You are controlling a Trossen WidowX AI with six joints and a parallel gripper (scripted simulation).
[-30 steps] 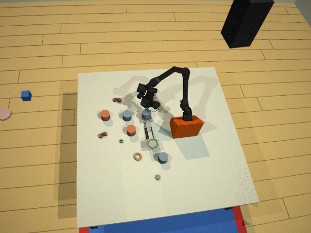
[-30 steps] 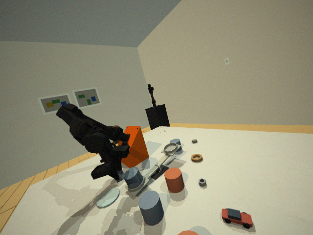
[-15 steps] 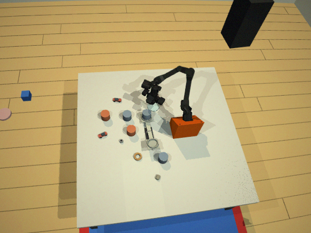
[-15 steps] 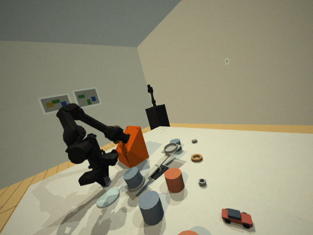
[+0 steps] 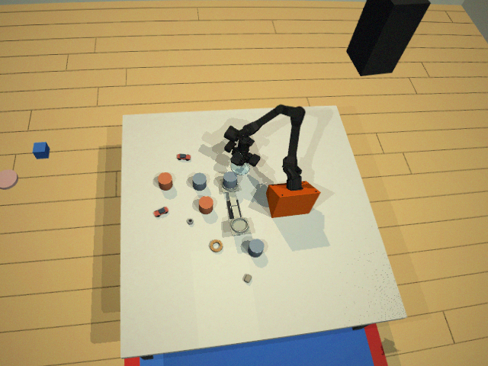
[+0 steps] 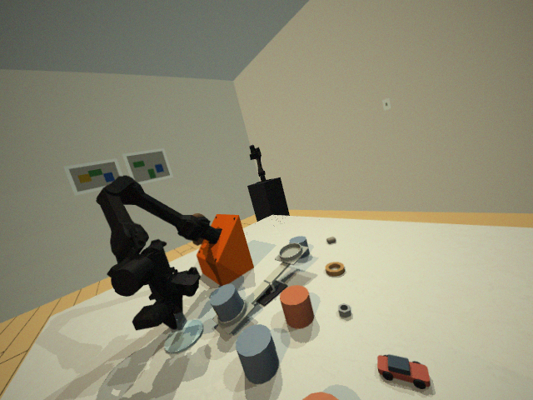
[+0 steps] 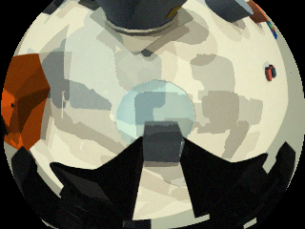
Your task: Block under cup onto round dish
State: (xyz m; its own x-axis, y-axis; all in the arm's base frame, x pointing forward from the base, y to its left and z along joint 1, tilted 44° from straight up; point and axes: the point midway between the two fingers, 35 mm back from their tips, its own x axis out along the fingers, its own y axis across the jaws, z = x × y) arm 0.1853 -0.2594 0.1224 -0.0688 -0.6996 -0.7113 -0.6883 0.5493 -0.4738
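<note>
My gripper is shut on a dark blue-grey block, held low over the round glassy dish. In the wrist view the block overlaps the dish's near edge; whether they touch I cannot tell. One blue-grey cup stands on the balance at the end beside the dish. The ringed pan at the other end is empty. A matching cup stands on the table beside that pan. No cup is above the dish.
Another blue-grey cylinder and orange cylinders stand beyond the balance. Red toy cars, a nut, an orange ring and a tan block lie around. The orange arm base is near the balance.
</note>
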